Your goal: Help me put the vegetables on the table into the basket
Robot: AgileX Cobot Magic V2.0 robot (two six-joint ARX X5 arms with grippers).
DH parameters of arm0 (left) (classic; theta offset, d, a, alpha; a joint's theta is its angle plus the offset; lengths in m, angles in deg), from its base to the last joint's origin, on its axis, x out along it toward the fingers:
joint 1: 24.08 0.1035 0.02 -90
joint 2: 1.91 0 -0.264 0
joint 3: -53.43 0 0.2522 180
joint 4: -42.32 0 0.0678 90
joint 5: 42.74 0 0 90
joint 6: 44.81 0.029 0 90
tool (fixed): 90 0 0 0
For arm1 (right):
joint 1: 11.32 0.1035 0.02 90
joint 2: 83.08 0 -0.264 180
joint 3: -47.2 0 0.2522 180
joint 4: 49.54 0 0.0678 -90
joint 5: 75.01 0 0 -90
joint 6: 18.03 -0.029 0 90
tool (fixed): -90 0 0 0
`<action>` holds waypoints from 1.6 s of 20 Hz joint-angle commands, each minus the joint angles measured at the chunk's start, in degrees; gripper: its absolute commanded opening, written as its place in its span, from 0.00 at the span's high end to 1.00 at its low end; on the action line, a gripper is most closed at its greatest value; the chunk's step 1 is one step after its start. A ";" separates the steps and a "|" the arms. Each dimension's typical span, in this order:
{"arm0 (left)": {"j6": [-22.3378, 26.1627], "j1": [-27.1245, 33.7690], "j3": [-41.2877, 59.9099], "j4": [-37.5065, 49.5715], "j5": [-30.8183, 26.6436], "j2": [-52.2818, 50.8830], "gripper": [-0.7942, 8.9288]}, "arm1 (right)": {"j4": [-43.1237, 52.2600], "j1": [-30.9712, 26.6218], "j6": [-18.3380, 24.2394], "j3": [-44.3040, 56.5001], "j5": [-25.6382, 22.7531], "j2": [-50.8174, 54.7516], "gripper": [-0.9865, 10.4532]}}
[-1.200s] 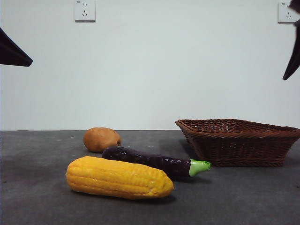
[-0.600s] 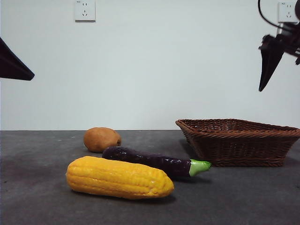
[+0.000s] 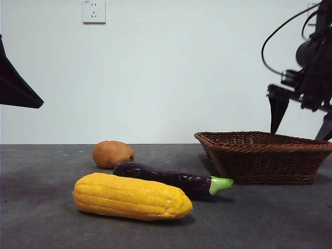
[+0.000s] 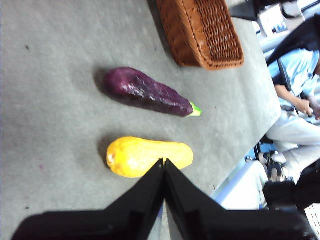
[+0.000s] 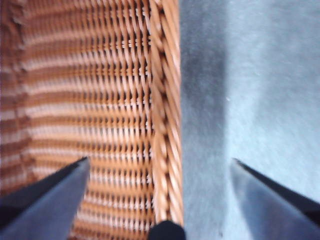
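The yellow corn cob [image 3: 132, 197] lies nearest on the table [image 3: 41, 207]. The dark-purple eggplant [image 3: 166, 179] lies just behind it, green stem toward the basket [image 3: 264, 155]. The brown potato [image 3: 111, 154] sits behind them. My right gripper [image 3: 302, 122] hangs open and empty just above the basket's right part; in the right wrist view its jaws [image 5: 160, 161] straddle the basket's rim [image 5: 165, 125]. My left gripper [image 4: 162, 162] is shut and empty, high above the corn [image 4: 150, 156] and eggplant [image 4: 147, 92]; the potato is outside that view.
The left arm shows only as a black tip [image 3: 15, 88] at the left edge. A white wall with two sockets stands behind the table. The left wrist view shows the basket [image 4: 202, 32] near the table's edge and a seated person [image 4: 295, 95] beyond it.
The right arm has come down from the top right corner to just above the basket. The left arm's tip has sunk slightly. The vegetables and basket have not moved.
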 commanded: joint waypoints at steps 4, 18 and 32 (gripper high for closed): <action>1.14 -2.51 0.00 0.13 0.24 0.22 0.92 | -0.81 1.22 2.78 -0.92 -1.29 -4.00 0.92; 25.73 -19.26 -15.04 -23.39 -21.51 2.62 0.39 | -16.61 1.20 3.67 -6.88 -1.29 11.72 0.92; 46.40 -46.51 -16.61 -24.26 -48.24 16.70 0.30 | -23.39 1.25 4.22 -6.84 -1.27 25.00 0.92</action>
